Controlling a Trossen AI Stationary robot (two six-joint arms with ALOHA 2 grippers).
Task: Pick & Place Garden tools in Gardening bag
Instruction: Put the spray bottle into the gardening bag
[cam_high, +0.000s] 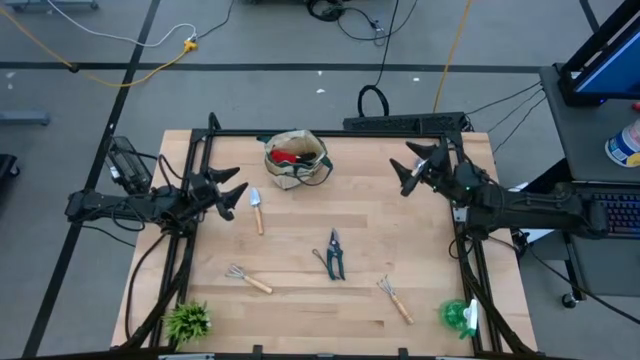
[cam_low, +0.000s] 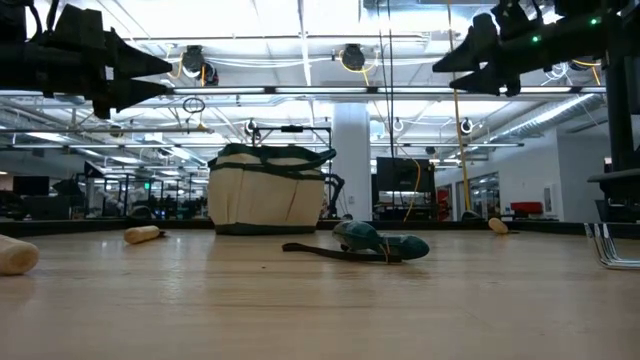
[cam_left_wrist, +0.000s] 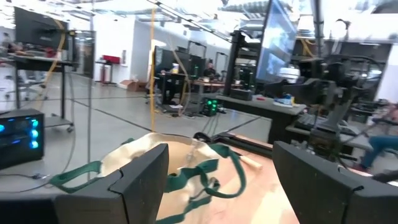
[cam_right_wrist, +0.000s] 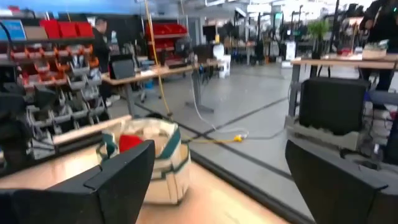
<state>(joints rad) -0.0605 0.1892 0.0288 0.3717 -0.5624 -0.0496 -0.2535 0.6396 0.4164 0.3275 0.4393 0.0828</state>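
Observation:
The beige gardening bag (cam_high: 296, 160) with green trim stands upright on its base at the table's far middle, with something red (cam_right_wrist: 129, 142) inside. A trowel (cam_high: 257, 210), dark pruning shears (cam_high: 334, 254) and two hand rakes (cam_high: 248, 279) (cam_high: 393, 298) lie flat on the wood, and a green spray bottle (cam_high: 460, 317) stands upright. My left gripper (cam_high: 230, 195) hovers open at the left, beside the trowel, pointing level toward the bag (cam_left_wrist: 186, 168). My right gripper (cam_high: 410, 170) hovers open at the far right, high above the table, also pointing toward the bag (cam_right_wrist: 149, 155).
A small leafy plant (cam_high: 188, 320) stands at the near left corner. A black metal frame (cam_high: 330, 132) runs along the table's far and side edges. Bare wood lies between the tools in the middle.

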